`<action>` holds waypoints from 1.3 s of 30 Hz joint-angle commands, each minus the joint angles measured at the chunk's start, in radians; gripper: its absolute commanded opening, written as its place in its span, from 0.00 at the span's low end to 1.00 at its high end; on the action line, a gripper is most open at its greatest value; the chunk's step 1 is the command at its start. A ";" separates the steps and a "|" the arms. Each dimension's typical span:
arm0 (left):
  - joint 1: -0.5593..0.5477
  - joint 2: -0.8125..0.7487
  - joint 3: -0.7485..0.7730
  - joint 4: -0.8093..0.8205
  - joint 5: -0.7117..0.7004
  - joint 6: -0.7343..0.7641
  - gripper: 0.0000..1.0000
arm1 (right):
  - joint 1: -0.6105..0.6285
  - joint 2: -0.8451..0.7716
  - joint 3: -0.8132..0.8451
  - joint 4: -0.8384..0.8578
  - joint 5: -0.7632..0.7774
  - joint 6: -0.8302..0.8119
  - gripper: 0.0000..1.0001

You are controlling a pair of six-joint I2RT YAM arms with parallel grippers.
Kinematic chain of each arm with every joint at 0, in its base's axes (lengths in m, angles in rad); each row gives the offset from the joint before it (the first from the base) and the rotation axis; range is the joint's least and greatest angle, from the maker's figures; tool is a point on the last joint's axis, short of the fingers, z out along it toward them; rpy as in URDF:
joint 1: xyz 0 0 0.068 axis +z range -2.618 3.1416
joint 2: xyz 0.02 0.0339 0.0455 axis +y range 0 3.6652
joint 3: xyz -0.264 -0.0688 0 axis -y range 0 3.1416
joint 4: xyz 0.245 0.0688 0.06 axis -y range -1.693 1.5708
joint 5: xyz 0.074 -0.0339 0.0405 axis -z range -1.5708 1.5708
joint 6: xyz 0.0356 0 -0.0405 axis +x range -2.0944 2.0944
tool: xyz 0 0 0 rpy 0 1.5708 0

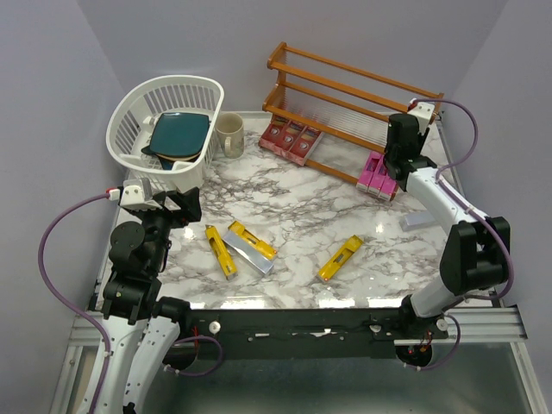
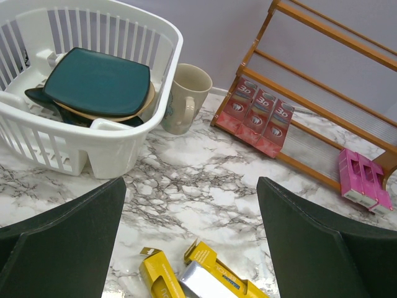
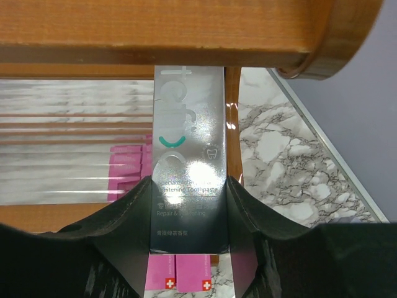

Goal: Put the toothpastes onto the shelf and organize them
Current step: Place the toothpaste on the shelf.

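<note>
My right gripper (image 3: 189, 183) is shut on a silver toothpaste carton (image 3: 189, 143), held flat inside the right end of the wooden shelf (image 3: 155, 31). Pink cartons (image 3: 186, 273) lie just below it on the bottom tier. From above, this gripper (image 1: 398, 155) hangs at the shelf's (image 1: 345, 86) right end, over the pink cartons (image 1: 377, 178). Three red cartons (image 1: 291, 138) sit at the shelf's left. My left gripper (image 2: 192, 236) is open above the marble, near two yellow cartons (image 2: 158, 276) and a silver one (image 2: 205, 285). A third yellow carton (image 1: 340, 259) lies apart.
A white basket (image 1: 129, 138) holding dark plates stands at the back left, with a beige mug (image 1: 229, 134) beside it. Another silver carton (image 1: 417, 221) lies by the right arm. The shelf's upper tiers hold nothing else that I can see.
</note>
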State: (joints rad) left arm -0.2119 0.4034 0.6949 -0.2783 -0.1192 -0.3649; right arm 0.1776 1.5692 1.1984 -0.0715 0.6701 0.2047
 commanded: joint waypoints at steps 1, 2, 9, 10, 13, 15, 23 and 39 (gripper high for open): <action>-0.003 0.000 -0.006 0.013 0.013 -0.003 0.97 | -0.007 0.034 0.047 0.027 0.074 0.005 0.40; -0.003 -0.001 -0.008 0.013 0.013 -0.003 0.97 | -0.009 0.035 0.049 0.021 0.074 0.016 0.40; -0.003 0.000 -0.008 0.013 0.016 -0.003 0.97 | -0.017 0.046 0.047 -0.028 0.098 0.055 0.48; -0.003 0.000 -0.009 0.014 0.016 -0.003 0.97 | -0.017 0.042 0.047 -0.036 0.109 0.058 0.49; -0.003 0.000 -0.009 0.014 0.018 -0.003 0.97 | -0.018 0.022 0.033 -0.044 0.123 0.071 0.52; -0.003 0.000 -0.009 0.013 0.016 -0.003 0.97 | -0.020 0.009 0.024 -0.045 0.125 0.075 0.55; -0.003 0.000 -0.009 0.013 0.018 -0.003 0.97 | -0.026 0.000 0.015 -0.073 0.148 0.090 0.61; -0.003 0.003 -0.009 0.014 0.016 -0.003 0.97 | -0.014 -0.219 -0.077 -0.002 -0.099 0.044 0.88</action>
State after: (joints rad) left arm -0.2115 0.4034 0.6945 -0.2783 -0.1188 -0.3649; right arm 0.1616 1.4494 1.1557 -0.1127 0.6891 0.2852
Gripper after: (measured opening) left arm 0.971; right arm 0.841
